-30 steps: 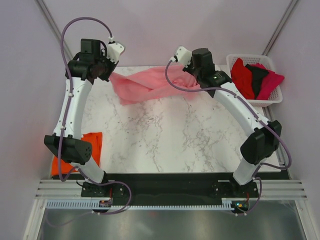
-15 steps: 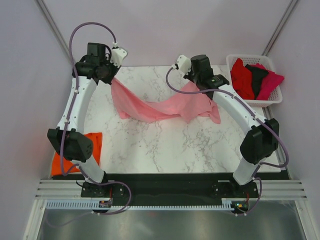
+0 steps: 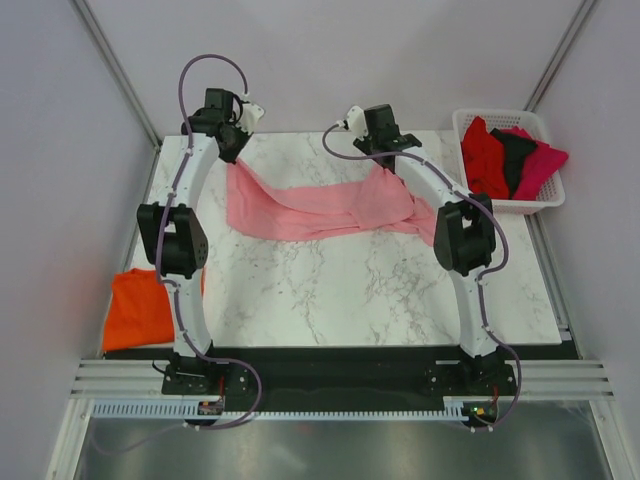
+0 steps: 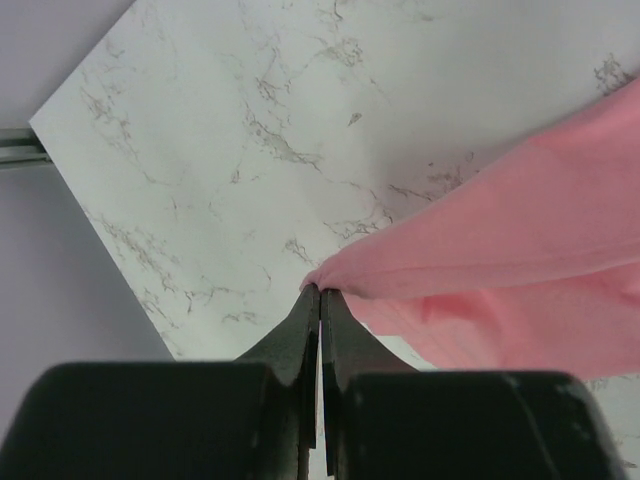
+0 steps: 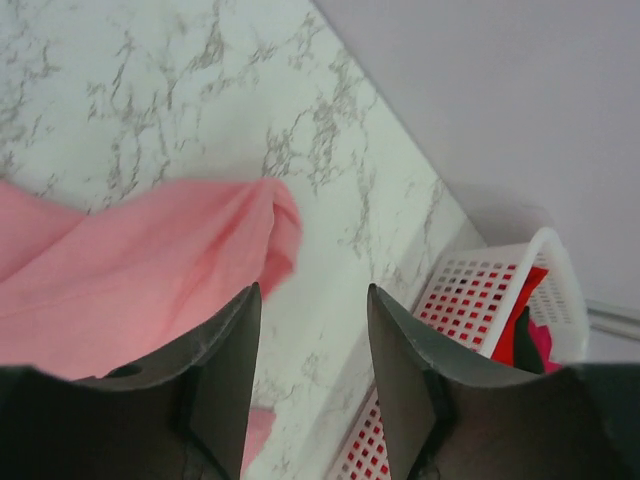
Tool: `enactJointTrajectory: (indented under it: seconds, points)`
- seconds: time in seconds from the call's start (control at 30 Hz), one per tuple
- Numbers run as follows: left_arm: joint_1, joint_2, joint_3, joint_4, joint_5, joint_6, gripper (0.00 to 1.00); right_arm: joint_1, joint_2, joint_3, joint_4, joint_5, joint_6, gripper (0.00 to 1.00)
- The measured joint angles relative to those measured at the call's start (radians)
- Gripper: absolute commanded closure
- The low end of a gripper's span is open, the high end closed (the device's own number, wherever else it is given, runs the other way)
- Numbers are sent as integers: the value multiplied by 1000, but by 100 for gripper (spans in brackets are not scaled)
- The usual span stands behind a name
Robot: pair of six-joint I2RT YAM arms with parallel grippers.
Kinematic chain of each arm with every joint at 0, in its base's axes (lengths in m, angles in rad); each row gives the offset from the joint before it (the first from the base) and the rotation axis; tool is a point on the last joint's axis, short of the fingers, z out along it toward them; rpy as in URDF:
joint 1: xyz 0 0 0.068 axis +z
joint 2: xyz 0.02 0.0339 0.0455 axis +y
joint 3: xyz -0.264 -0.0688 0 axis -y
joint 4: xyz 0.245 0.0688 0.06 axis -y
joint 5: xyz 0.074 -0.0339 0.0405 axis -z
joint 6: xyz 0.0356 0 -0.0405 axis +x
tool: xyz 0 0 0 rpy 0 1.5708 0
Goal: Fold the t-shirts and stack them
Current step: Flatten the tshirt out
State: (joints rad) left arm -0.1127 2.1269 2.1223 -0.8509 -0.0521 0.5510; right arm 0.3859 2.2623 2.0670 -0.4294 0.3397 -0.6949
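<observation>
You have brought the pink t-shirt down. A second ago it hung bunched in the air between both arms; now it lies as a long band across the far part of the surface.

Your left end effector stays pressed together, pinching the shirt's left corner. Your right end effector has just let go: its jaws are spread with nothing between them, and the shirt's right end lies on the marble beyond them.

Judgement: laying-out is nearly done and folding has not begun. The cloth looks twisted toward its right end and will likely need smoothing first.

The orange t-shirt lies at the near left edge. Red, black and magenta shirts wait in the basket.
</observation>
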Motion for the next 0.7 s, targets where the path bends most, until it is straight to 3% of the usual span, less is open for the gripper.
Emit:
enactJointTrajectory:
  seconds: [0.07, 0.13, 0.43, 0.7]
  points:
    - [1, 16, -1, -3, 0, -1, 98, -9, 13, 11, -32, -13, 41, 43]
    - [3, 18, -2, -6, 0, -6, 98, -22, -16, -12, -64, -54, 89, 47]
    - [2, -46, -59, -2, 10, -26, 98, -213, -249, -179, -337, -427, 283, 49]
    - [2, -73, -84, -10, 31, -38, 98, -320, -161, -201, -489, -582, 356, 49]
